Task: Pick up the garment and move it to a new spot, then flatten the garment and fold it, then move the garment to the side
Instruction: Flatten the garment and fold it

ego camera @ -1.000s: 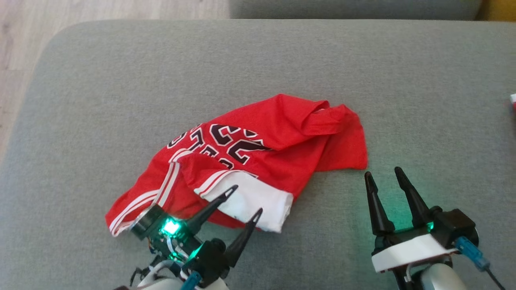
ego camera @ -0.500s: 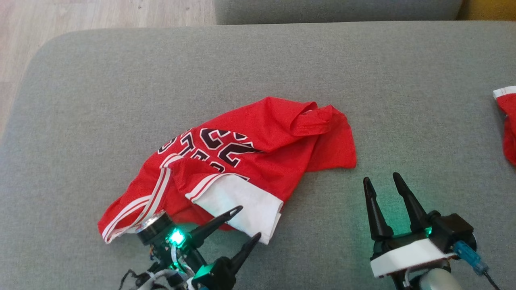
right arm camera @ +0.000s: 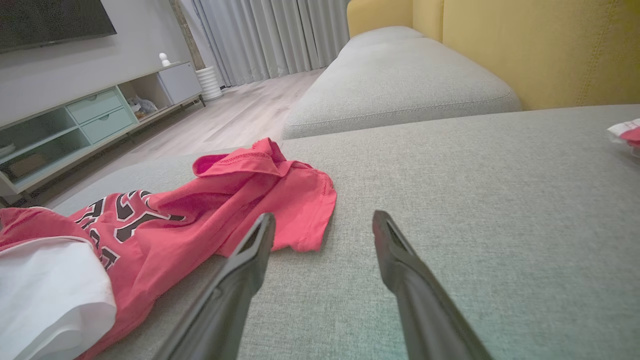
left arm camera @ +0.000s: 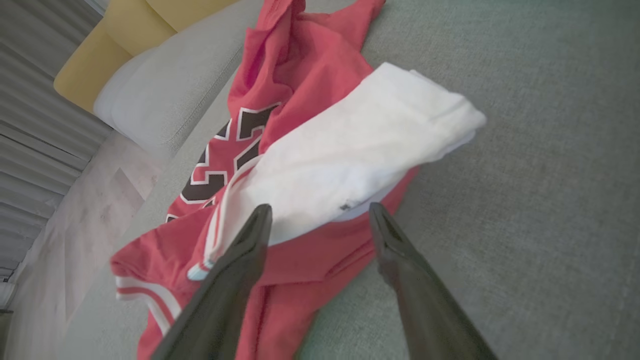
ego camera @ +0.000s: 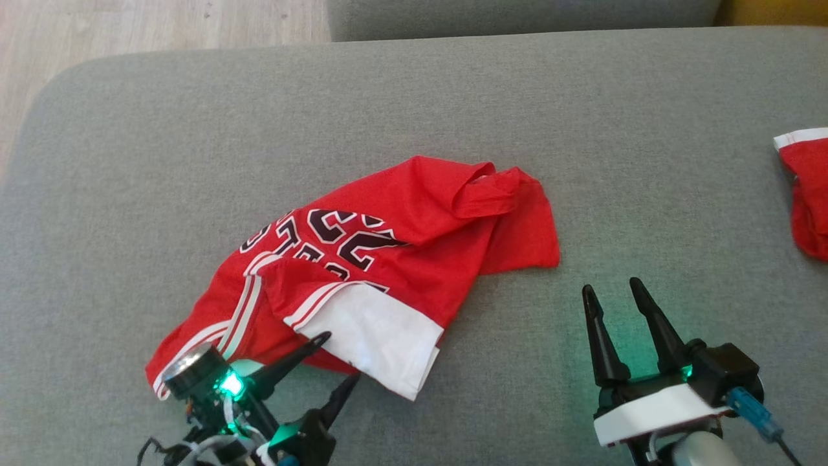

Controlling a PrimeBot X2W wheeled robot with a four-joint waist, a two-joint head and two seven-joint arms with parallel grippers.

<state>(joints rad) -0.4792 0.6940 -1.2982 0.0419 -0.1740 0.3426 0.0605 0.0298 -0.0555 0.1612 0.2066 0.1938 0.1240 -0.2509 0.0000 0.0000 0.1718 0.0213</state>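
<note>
The big grey cushion [ego camera: 582,116] holds everything. Past its back left corner the wood floor [ego camera: 129,26] shows, so that side has a drop. Near the front edge, on the left, the left gripper [ego camera: 341,355] is spread wide with nothing in it. Its tips are right at the near edge of the shirt [ego camera: 401,220], by the white flap [ego camera: 369,330]. I cannot tell if they touch it. I think it points there because that loose edge is the easy bit to grab. The red shirt lies in a crumpled heap a little left of the cushion's middle. It is folded over itself, so the black letters are half hidden. It looks not yet lifted. To its right, the right gripper [ego camera: 610,285] is also spread wide and empty. It is near the front edge, close to the shirt's right corner but apart from it, maybe waiting to take that corner. There is lots of bare cushion behind the shirt and to its right for a new spot. At the right edge lies another red cloth [ego camera: 805,194], so the shirt should stop short of it.
</note>
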